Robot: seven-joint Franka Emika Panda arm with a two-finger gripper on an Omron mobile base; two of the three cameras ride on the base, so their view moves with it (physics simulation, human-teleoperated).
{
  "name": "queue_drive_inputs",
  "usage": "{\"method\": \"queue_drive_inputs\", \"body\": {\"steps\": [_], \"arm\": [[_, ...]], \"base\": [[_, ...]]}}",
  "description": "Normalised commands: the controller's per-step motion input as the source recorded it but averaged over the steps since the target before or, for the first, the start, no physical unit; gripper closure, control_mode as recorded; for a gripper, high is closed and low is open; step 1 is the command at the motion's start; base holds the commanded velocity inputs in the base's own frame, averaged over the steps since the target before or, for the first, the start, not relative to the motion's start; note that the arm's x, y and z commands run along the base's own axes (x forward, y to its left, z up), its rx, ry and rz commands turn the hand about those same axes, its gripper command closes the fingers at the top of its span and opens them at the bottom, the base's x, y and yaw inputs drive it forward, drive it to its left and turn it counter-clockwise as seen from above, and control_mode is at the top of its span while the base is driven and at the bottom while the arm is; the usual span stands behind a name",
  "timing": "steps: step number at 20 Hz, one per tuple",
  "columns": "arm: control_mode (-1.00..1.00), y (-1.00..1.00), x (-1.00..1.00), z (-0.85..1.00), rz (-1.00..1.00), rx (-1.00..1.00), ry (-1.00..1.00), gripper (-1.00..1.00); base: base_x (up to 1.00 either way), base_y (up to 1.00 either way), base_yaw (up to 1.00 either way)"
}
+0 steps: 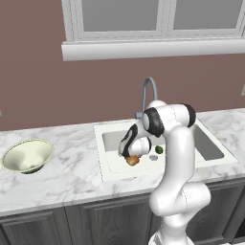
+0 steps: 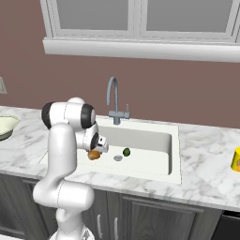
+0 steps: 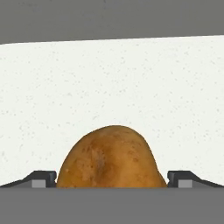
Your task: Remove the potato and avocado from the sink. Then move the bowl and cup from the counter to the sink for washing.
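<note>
Potato [image 3: 110, 157], the rounded orange-brown lump with speckled skin, sits dead centre between the two dark finger tips of the gripper [image 3: 111, 178] in the hand view, one tip on each side and a small gap showing at both. Jaws stand fully apart and hold nothing; no contact is visible yet. Long axis of the potato is hard to tell from here, since only its upper dome shows.

Base views put the hand low inside the white rectangular recessed sink [image 1: 111, 167], with the potato [image 1: 132, 161] just under it near the left part of the basin floor. Closing the fingers looks like the next call, then a lift clear of the basin wall.

Small dark green avocado [image 2: 126, 152] lies near the potato on the sink floor, apart from it, beside the small grey drain [image 2: 118, 158]; probably not in the way. Grey gooseneck faucet [image 2: 114, 102] rises behind the basin. Wide pale cream-green bowl [image 1: 27, 155] waits on the white marble counter [image 1: 67, 179] well to the left, and the small yellow-orange cup [image 2: 236, 159] well to the right.
</note>
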Motion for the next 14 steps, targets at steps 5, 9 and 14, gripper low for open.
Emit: {"method": "queue_drive_inputs", "body": {"steps": [5, 9, 14], "arm": [[-1.0, -0.02, -0.14, 0.1, 0.0, 0.0, -0.02, -1.0], [-1.0, -0.04, -0.13, 0.16, 0.0, 0.0, -0.05, -1.0], [-1.0, -0.05, -0.13, 0.21, 0.0, 0.0, -0.09, -1.0]], "base": [[0.0, 0.0, 0.0], [0.0, 0.0, 0.0], [0.0, 0.0, 0.0]]}}
